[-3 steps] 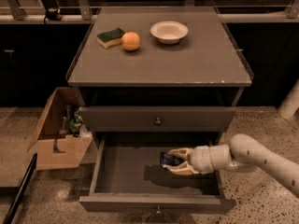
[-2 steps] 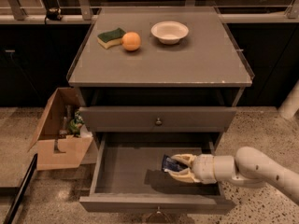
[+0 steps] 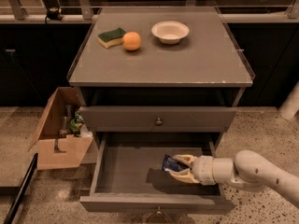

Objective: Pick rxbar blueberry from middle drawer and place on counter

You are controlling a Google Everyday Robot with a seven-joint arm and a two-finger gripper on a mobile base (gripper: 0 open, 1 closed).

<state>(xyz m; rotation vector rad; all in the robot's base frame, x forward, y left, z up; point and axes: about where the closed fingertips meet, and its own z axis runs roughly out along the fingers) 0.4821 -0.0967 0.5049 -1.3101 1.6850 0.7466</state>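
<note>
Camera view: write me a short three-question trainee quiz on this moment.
1. True or false: the end effector is over the counter.
2. What sits between the sponge and the white bowl? A) orange B) cup C) can
3. Fill in: the end effector holds the rxbar blueberry inside the open ___ drawer.
Key: 1 false, it is in the middle drawer; 2 A; 3 middle.
</note>
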